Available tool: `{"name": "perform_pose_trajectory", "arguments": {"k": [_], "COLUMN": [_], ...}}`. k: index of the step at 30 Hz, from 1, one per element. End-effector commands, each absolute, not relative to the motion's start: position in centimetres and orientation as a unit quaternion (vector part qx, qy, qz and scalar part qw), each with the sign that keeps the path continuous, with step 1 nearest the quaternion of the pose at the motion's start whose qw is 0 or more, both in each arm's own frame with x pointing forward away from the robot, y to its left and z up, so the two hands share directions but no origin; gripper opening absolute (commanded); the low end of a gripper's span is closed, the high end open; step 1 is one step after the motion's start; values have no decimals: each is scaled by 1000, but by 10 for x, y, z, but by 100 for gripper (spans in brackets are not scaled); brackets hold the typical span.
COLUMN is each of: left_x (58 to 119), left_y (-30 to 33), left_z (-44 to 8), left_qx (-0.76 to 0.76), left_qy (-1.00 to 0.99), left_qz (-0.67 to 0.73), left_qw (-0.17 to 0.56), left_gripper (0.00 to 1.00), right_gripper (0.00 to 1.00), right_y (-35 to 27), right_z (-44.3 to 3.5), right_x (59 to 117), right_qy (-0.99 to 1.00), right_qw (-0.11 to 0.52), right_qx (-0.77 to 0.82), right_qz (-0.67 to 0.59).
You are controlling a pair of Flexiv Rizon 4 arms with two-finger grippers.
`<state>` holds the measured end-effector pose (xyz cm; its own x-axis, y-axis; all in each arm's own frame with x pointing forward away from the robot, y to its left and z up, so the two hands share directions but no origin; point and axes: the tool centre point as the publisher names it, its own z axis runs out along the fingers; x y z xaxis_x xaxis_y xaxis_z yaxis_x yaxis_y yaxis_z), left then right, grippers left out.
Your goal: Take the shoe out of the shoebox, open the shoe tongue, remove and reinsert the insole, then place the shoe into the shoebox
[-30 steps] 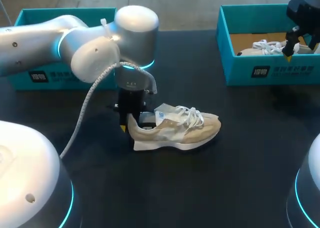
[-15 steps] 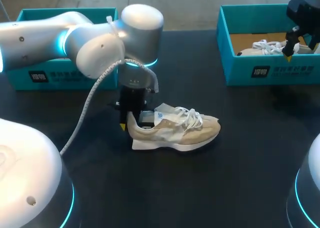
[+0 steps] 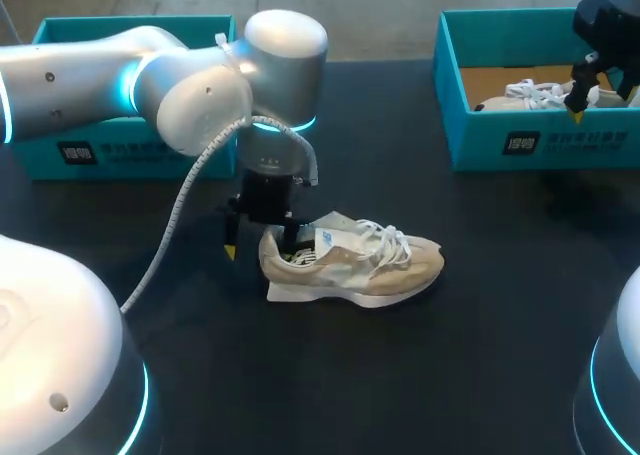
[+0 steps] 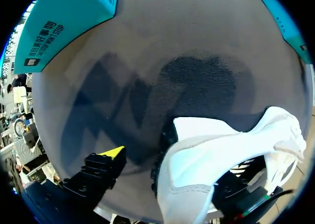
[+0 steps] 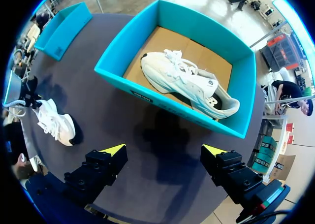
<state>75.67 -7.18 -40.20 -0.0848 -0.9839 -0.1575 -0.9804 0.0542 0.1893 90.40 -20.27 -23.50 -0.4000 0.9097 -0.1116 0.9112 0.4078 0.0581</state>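
Shoe (image 3: 352, 266) upright, crosswise, toe rightward

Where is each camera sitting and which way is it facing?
Head view: above, behind, looking down on table; left arm and right arm show.
Left wrist view: down onto beige shoe's heel; left gripper's yellow tip shows.
Right wrist view: down over shoebox; right gripper's open fingers show.
Shared: every view shows the beige shoe.

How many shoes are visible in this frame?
2. One shoe lies on the table between the boxes; the other shoe lies in the right box. The left box is mostly hidden inside, so more may be there.
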Motion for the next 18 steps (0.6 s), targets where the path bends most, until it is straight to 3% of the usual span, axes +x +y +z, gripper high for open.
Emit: {"name": "perform_pose_trajectory", "arguments": {"k": [1, 18], "left_x": [757, 752], "left_y": [-78, -75], "left_z": [-411, -386], "left_qx": [676, 680], "left_qy": [-727, -726], "left_qz": [-120, -101], "left_qw": [11, 17], "left_gripper": [100, 100], "right_gripper": [100, 100], "right_y": [-203, -203], "right_z": [-235, -235], "right_x": [903, 903], "right_qy": [837, 837], "right_qw": [63, 63], "right_qx": [544, 544], "right_qz": [-6, -6]}}
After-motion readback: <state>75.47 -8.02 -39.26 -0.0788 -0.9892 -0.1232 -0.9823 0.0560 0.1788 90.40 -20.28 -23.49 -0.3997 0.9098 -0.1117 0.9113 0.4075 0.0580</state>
